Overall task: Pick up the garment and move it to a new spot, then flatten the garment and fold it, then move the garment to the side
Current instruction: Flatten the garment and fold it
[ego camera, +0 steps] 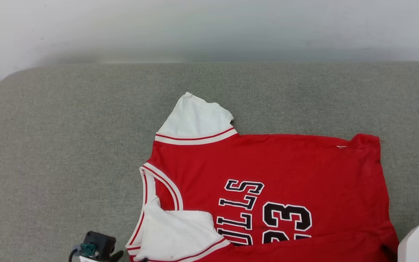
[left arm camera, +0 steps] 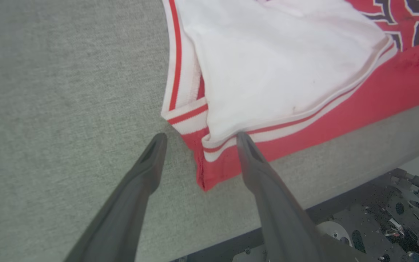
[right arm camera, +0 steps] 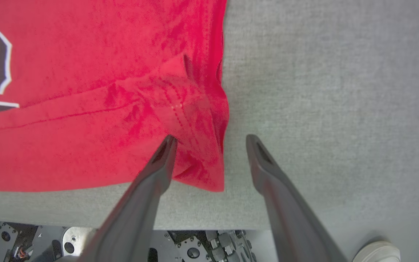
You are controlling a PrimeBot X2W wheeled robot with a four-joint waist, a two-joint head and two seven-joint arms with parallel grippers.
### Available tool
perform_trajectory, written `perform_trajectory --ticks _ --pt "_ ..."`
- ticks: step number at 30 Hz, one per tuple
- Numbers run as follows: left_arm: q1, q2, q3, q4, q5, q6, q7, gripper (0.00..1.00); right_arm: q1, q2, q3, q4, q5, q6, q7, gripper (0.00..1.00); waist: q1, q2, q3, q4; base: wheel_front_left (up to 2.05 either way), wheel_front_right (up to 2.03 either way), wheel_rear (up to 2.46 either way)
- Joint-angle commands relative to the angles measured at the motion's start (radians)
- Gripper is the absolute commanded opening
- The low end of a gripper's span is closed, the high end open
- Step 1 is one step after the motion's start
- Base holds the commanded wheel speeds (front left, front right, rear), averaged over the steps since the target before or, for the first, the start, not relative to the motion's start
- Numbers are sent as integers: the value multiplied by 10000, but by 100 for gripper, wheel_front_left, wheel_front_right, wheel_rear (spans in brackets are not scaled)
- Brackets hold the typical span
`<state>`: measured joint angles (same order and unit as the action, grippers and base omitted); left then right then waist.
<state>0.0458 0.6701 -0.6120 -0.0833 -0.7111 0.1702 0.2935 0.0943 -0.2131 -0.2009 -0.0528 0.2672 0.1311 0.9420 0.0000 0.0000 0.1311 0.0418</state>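
left gripper [left arm camera: 199,135] spread, garment [left arm camera: 286,72] corner between | right gripper [right arm camera: 211,138] spread, likewise, perhaps touching

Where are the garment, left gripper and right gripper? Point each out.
garment [ego camera: 286,163], head view, plain red front beside the lettering.
left gripper [left arm camera: 199,135], left wrist view, midway between its open fingertips.
right gripper [right arm camera: 211,138], right wrist view, midway between its open fingertips.

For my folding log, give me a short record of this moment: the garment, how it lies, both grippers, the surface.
garment: red jersey, front up
lie: near edge and near white sleeve folded over the front
left gripper: open, at the near shoulder corner
right gripper: open, at the near hem corner
surface: grey fabric-covered table
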Motion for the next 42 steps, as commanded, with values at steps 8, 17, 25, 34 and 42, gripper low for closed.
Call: perform_trajectory --ticks 8,17,25,34,42 --pt "-517 -266 1059 -328 442 453 -2136 100 -747 -146 15 -388 547 -6 -2025 100 0 0 -564 -170 0 0 0" --pt "-868 -913 1918 -448 1291 905 -5084 100 -1377 87 416 -940 1082 -6 -5489 100 0 0 -764 -434 0 0 0" --pt "-874 -1737 2700 -718 1889 613 -5594 100 -1119 453 738 -1204 1007 -6 -7740 100 0 0 -583 -563 0 0 0" --pt "-1867 -1967 3348 -342 2391 -611 -5579 100 -1463 921 1038 -1571 643 -6 -8392 100 0 0 271 -1109 0 0 0" --pt "-5026 -479 3020 493 2219 -2435 -3604 100 -2085 1092 1276 -2008 235 -6 -8374 100 0 0 1645 -1977 0 0 0"
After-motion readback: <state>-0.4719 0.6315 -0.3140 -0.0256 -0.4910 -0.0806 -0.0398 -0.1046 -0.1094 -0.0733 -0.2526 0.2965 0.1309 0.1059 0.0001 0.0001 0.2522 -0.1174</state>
